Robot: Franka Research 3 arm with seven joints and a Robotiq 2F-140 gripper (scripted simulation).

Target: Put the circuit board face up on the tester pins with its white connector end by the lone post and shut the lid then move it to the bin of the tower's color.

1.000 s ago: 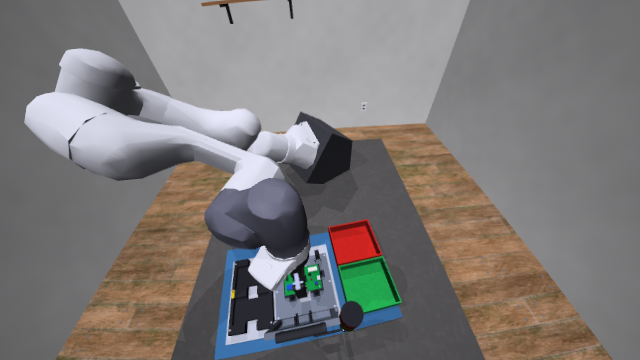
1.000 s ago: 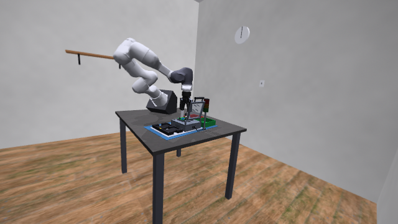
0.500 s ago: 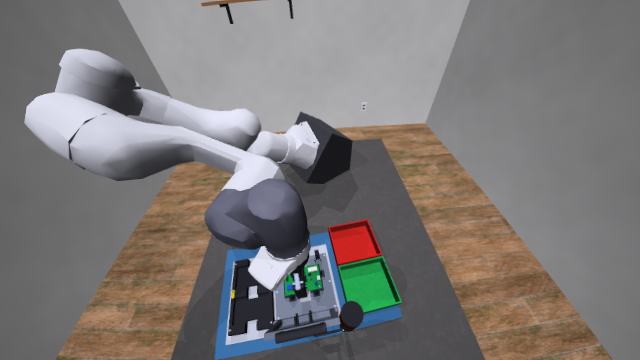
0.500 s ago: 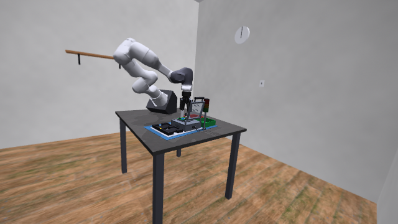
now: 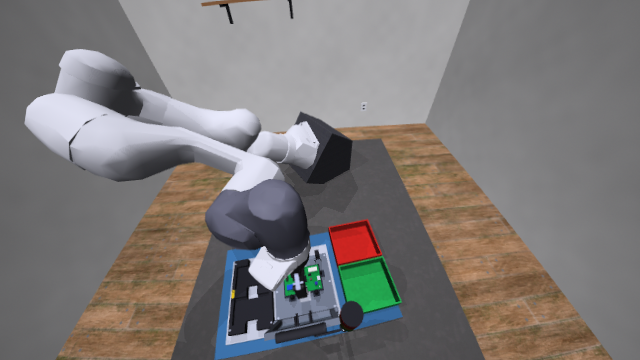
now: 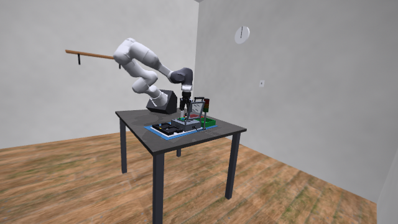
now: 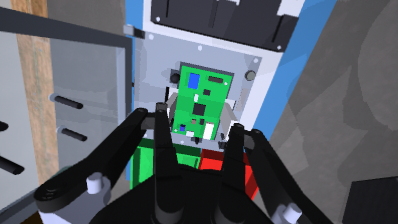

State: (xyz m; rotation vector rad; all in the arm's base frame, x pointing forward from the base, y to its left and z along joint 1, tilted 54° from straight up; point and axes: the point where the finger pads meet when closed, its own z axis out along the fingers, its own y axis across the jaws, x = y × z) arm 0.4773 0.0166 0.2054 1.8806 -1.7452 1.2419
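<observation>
The green circuit board (image 7: pixel 201 102) sits between my fingertip pads, just over the grey tester plate (image 7: pixel 150 75). Its white connector (image 7: pixel 209 131) points toward the bins. My gripper (image 7: pixel 199 105) is shut on the board's two long sides. In the top view the board (image 5: pixel 302 282) shows under my wrist, over the tester (image 5: pixel 308 298). The tester's clear lid (image 7: pixel 65 100) (image 5: pixel 300 332) stands open, its dark handle at the near edge. The black tray (image 5: pixel 247 297) lies to the left of the tester and both its pockets look empty. The pins and holes are hidden by the board.
The red bin (image 5: pixel 354 241) and the green bin (image 5: pixel 369 284) stand to the right of the tester. The signal tower (image 5: pixel 351 315) stands at the tester's near right corner; from above its lamps do not show. The arm's black base block (image 5: pixel 325 150) is at the back.
</observation>
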